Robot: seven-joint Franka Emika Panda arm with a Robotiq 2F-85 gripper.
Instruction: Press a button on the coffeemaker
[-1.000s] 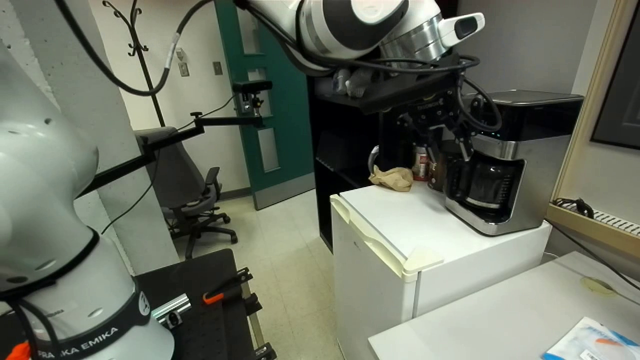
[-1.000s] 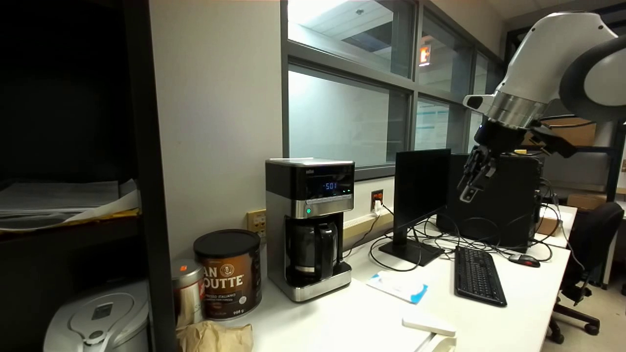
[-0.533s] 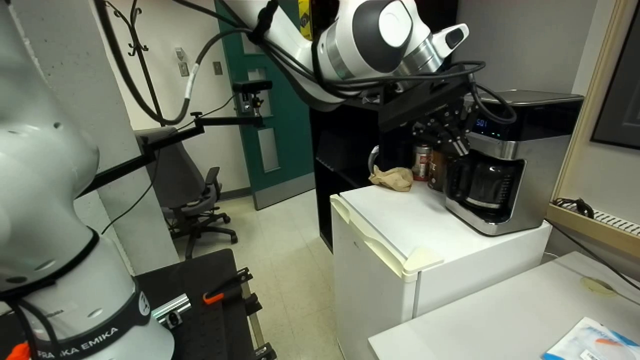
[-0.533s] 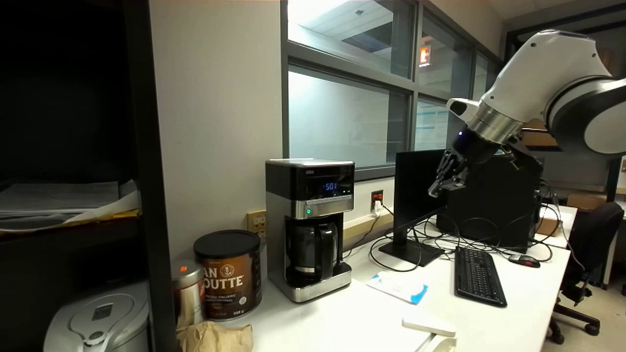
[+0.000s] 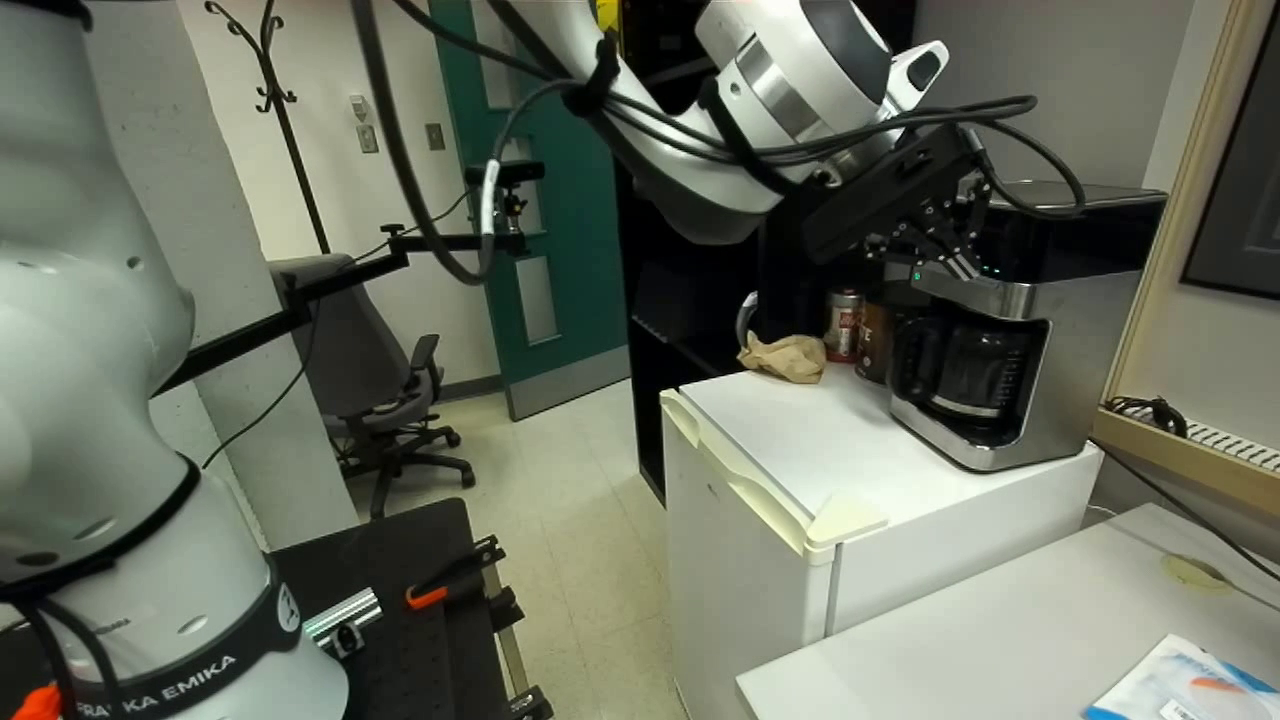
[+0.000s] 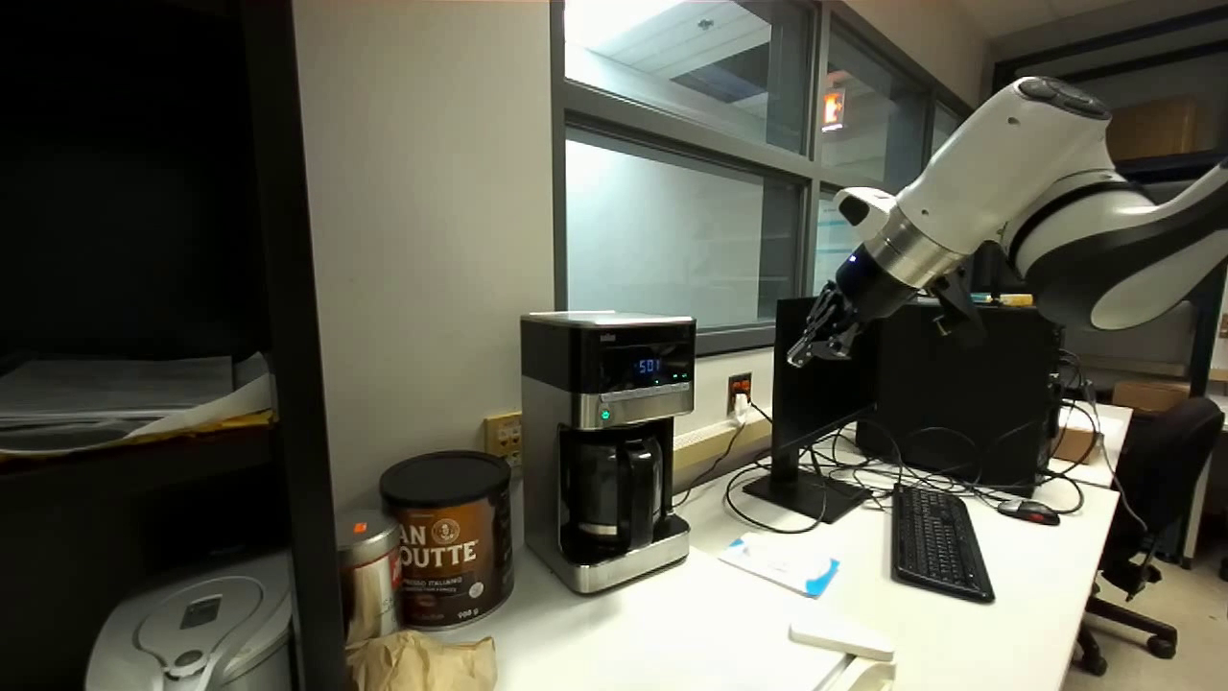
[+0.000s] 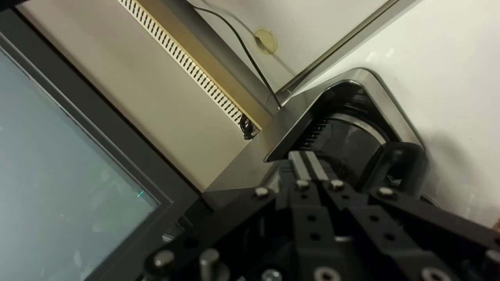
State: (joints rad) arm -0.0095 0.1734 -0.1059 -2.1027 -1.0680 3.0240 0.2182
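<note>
Beside grey wall (image 5: 1045, 85) at right in an exterior view, noted coffeemaker (image 5: 1065, 320) on fridge (image 5: 750, 600); found gripper (image 5: 966, 267) pressed together, apart from coffeemaker.

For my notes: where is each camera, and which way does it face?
Exterior view: beside the white robot base, facing the boxy black-silver coffeemaker; base, white arm show.
Exterior view: beside the black shelf, facing coffeemaker; arm shows.
Wrist view: behind the visible black gripper, facing dark glass carafe.
Both exterior views share coffeemaker, arm, gripper.
</note>
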